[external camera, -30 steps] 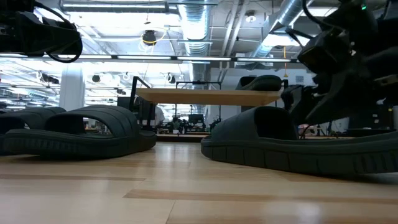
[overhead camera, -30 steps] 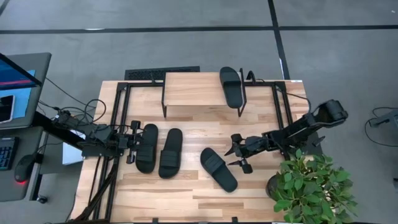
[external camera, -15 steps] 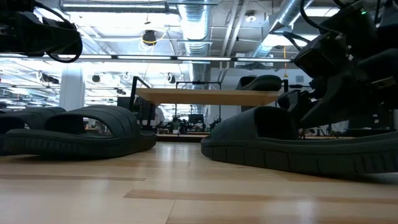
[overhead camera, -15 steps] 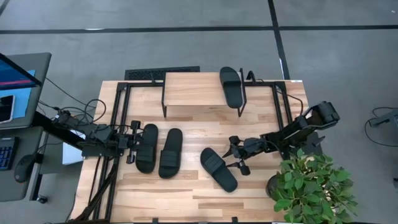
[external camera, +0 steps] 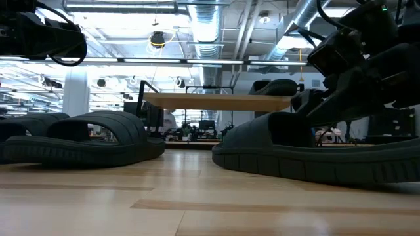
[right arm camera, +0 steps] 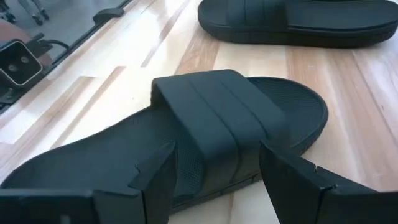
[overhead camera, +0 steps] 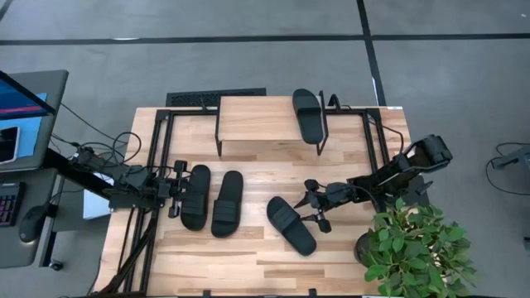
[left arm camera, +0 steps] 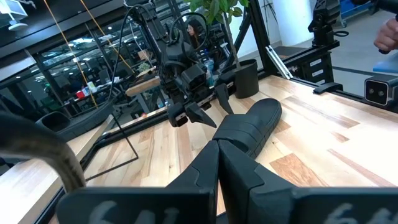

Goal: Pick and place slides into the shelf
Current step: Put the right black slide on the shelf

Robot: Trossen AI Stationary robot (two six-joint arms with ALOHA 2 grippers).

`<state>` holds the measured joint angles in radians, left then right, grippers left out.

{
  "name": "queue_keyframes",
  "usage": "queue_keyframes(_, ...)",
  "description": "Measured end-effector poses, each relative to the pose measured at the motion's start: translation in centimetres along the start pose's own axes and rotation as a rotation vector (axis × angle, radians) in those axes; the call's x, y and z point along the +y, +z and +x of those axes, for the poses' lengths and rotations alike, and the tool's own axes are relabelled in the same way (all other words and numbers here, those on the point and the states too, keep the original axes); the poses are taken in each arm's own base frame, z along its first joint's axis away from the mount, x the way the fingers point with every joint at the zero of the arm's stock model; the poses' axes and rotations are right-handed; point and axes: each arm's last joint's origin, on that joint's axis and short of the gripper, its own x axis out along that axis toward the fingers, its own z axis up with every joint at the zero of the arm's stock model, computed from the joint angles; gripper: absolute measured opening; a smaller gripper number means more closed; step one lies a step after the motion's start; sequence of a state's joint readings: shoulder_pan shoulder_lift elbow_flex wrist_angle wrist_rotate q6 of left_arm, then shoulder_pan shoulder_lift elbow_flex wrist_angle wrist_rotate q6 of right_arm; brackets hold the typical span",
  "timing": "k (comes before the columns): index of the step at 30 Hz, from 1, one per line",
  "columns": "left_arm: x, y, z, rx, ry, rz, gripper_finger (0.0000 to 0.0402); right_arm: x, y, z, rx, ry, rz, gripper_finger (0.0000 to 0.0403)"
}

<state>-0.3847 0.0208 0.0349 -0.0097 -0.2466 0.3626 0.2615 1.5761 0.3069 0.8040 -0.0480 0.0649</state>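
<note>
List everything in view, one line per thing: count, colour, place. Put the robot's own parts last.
slides: four, matte black; one on the shelf's right end, two side by side on the table's left, one lying angled at centre-right.
shelf: one, light wood top with black legs, at the table's far edge.
table: one, light wood.
potted plant: one, green, on the table's right near corner.
left gripper: one, dark, shut, beside the leftmost slide.
right gripper: one, dark, open, just right of the angled slide, fingers aimed at its strap.
</note>
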Motion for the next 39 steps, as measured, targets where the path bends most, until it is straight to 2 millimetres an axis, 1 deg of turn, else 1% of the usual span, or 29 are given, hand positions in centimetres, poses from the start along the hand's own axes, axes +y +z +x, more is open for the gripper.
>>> queue_keyframes(16,0.0,0.0,0.0,0.000,0.000,0.000,0.0000,-0.1,-0.3,0.1,0.023,-0.032,0.017,0.0214)
queue_keyframes(20,0.0,0.0,0.0,0.000,0.000,0.000,0.0000,-0.4,-0.8,0.7,0.045,-0.043,0.027,0.0214)
queue_keyframes(24,0.0,0.0,0.0,-0.001,0.000,0.000,0.0000,-0.7,-0.9,1.7,0.060,-0.047,0.037,0.0214)
queue_keyframes(26,0.0,0.0,0.0,0.000,0.000,0.000,0.0000,-0.8,-0.8,2.0,0.063,-0.046,0.039,0.0207)
queue_keyframes(28,0.0,0.0,0.0,-0.001,0.001,0.000,0.0000,-0.8,-0.8,2.1,0.064,-0.046,0.044,0.0188)
queue_keyframes(30,0.0,0.0,0.0,-0.001,0.000,0.000,0.0000,-0.8,-0.8,2.1,0.065,-0.044,0.047,0.0151)
queue_keyframes(34,0.0,0.0,0.0,0.000,0.000,0.000,0.0000,-0.7,-0.8,2.1,0.073,-0.016,0.044,0.0032)
queue_keyframes(35,0.0,0.0,0.0,-0.001,0.000,0.000,0.0000,-0.7,-0.8,2.1,0.073,-0.010,0.037,0.0018)
queue_keyframes(39,0.0,0.0,0.0,-0.001,0.000,0.000,0.0000,-0.7,-0.8,2.1,0.075,-0.011,0.032,0.0007)
